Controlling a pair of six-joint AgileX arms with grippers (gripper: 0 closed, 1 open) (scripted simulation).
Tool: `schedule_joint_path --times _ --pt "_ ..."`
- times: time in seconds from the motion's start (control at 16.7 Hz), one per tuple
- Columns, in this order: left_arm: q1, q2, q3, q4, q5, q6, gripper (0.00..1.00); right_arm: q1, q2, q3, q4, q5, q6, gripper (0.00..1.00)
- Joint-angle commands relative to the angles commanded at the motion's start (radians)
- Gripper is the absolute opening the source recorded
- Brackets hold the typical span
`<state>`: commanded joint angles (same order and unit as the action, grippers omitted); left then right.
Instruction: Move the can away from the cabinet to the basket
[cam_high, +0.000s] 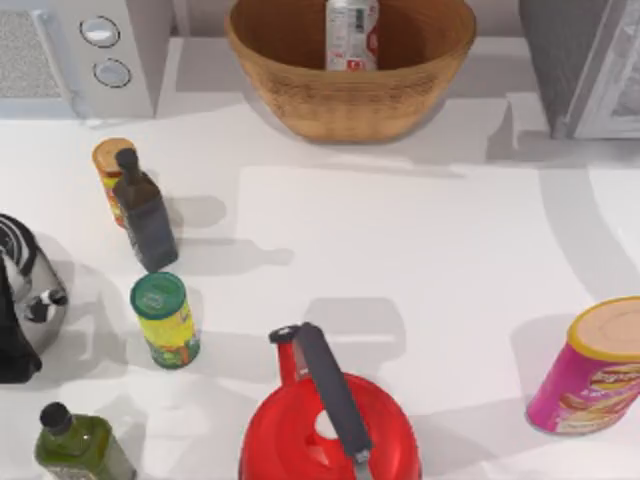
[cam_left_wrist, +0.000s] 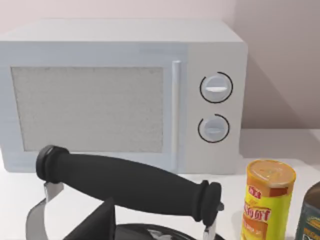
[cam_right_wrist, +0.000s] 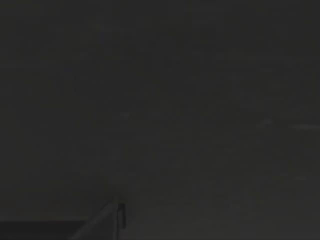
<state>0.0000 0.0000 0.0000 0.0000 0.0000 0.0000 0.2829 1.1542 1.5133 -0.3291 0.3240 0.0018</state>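
Note:
The can (cam_high: 352, 33), slim and silver-white with red marks, stands upright inside the tan wicker basket (cam_high: 300, 95) at the back middle of the table. The grey speckled cabinet (cam_high: 560, 60) with its white framed door is at the back right, apart from the basket. My left gripper (cam_high: 12, 345) is a dark shape at the table's left edge, right by a silver kettle (cam_high: 35, 285) whose black handle (cam_left_wrist: 125, 182) crosses the left wrist view. The right wrist view is dark.
A pale grey box with two knobs (cam_high: 110, 50) stands at the back left. On the left are a yellow canister (cam_high: 108, 165), a dark bottle (cam_high: 147, 220), a green-lidded canister (cam_high: 165, 320) and an olive bottle (cam_high: 75, 445). A red kettle (cam_high: 330, 425) is front centre, a pink tube (cam_high: 590, 370) front right.

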Motion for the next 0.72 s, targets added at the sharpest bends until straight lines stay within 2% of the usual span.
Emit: schedule_joint_path --times 0.3,0.72 --pt "0.000 0.000 0.000 0.000 0.000 0.000 1.00 -0.075 -0.305 -0.395 0.088 -0.086 -0.002 1.00" --pt "0.000 0.000 0.000 0.000 0.000 0.000 1.00 -0.195 -0.797 -1.079 0.227 -0.223 -0.002 1.00"
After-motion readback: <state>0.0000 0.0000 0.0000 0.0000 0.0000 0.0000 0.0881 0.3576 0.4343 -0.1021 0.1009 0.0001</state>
